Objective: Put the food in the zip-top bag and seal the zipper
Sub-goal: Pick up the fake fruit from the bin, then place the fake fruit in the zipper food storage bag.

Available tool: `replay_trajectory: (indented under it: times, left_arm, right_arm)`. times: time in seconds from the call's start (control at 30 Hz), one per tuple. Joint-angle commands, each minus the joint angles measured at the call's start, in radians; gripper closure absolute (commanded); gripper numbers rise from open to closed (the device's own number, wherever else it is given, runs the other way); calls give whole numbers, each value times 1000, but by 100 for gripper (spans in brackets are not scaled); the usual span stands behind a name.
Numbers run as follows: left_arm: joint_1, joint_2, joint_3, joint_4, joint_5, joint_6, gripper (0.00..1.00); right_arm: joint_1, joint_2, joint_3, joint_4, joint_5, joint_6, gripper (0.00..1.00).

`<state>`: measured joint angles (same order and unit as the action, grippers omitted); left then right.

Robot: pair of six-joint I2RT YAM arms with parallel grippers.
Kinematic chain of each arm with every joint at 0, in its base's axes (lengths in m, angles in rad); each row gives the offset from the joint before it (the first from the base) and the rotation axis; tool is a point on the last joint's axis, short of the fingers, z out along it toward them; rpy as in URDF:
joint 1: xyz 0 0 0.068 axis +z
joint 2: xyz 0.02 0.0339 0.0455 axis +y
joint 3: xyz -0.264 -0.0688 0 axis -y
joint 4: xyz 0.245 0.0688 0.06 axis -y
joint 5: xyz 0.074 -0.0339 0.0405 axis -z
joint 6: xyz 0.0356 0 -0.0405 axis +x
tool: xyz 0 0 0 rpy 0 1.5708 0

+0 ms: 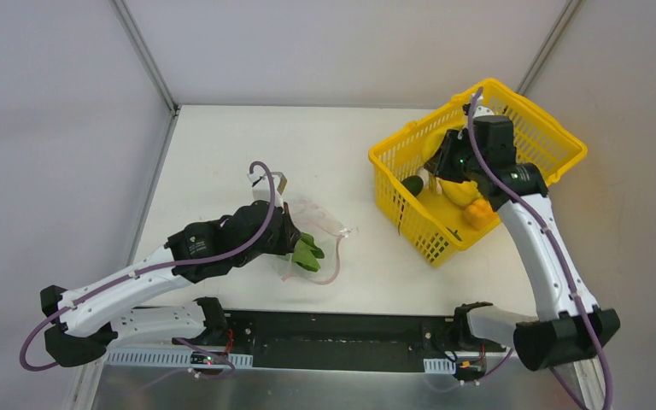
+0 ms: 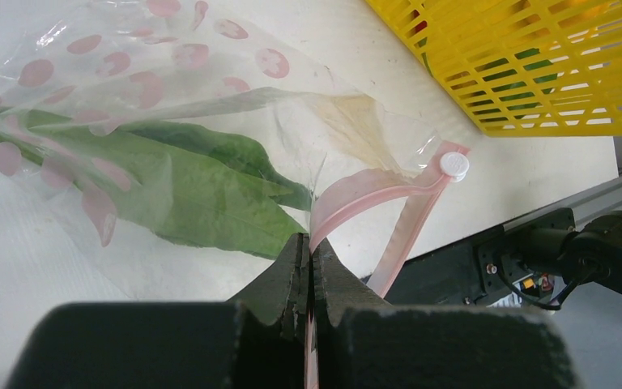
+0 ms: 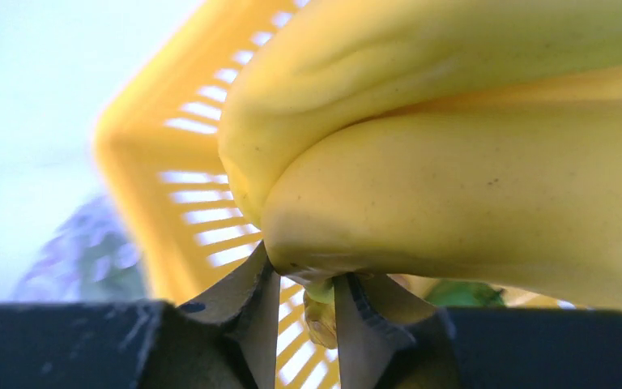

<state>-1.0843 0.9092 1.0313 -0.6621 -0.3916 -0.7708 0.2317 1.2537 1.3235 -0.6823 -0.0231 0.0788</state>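
Item: bagging of toy food, risks on hand. Left gripper (image 2: 311, 259): fingers clenched on the pink zipper strip (image 2: 372, 190) of the bag (image 2: 129, 97), which hangs from them above the table (image 1: 222, 145), near its middle. Contents so far: one green leafy piece (image 2: 202, 186). The white slider (image 2: 454, 164) sits at the right end of the strip. Right gripper (image 3: 304, 279): above the yellow basket (image 1: 512, 107) at far right, well apart from the bag, fingers drawn in on the stub end of the banana bunch (image 3: 470, 186) and, by the look of it, grasping it; how firmly cannot be told. Hazards, judged: a hold on the stub alone leaves the heavy bunch free to swing or slip out, or to snag the basket wall on the way up. The bag is pinched at a single point, so its mouth may hang slack and the bunch may land on the film rather than inside. A push there could drag the bag or spill the leafy piece.
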Motion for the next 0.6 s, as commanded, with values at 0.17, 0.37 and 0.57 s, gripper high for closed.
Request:
replay_trajectory:
  times: [0.17, 0.37, 0.57]
  left_arm:
    - [10, 20, 17, 26, 35, 14, 100]
    - [11, 16, 17, 25, 28, 15, 100]
    - [11, 19, 20, 30, 23, 19, 100]
  right_arm:
    - [5, -172, 13, 218, -507, 139, 100]
    - [18, -165, 24, 225, -784, 148, 100]
    - [161, -183, 16, 155, -990, 87, 100]
